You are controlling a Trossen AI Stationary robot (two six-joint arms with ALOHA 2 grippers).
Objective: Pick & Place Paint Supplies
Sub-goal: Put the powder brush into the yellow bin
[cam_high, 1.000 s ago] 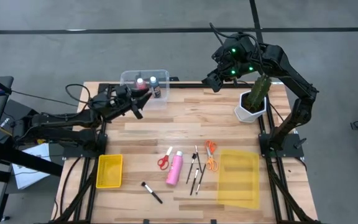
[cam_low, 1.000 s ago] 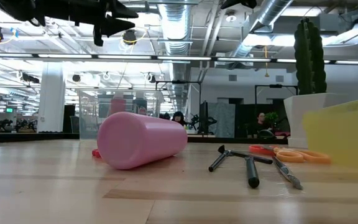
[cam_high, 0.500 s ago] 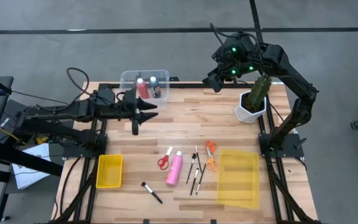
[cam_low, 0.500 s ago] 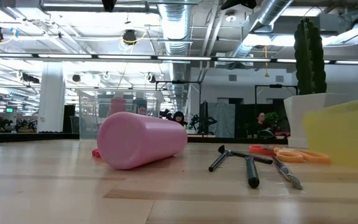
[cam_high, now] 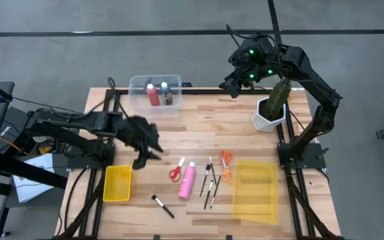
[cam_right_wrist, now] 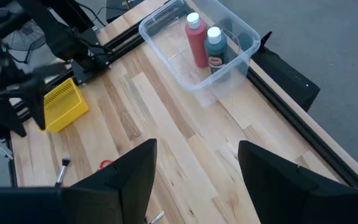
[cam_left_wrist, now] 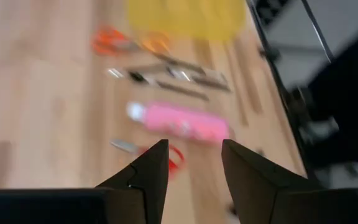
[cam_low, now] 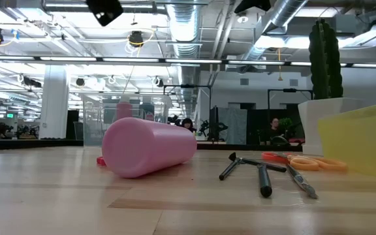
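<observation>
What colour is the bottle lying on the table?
Pink bottle with a white cap; the low view shows it best.

Overhead and table-level cameras share the pink bottle (cam_high: 188,180) (cam_low: 147,145).

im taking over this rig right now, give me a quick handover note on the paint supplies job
Left tool: open and empty, above the table near the red-handled scissors.
Right tool: open and empty, parked high at the far edge beside the potted plant.
Done: red paint bottle and dark white-capped bottle stand in the clear bin.
Left on the table: pink bottle lying on its side, red-handled scissors, orange-handled scissors, several thin brushes, and one brush apart near the small yellow bin. The large yellow tray looks empty.
</observation>
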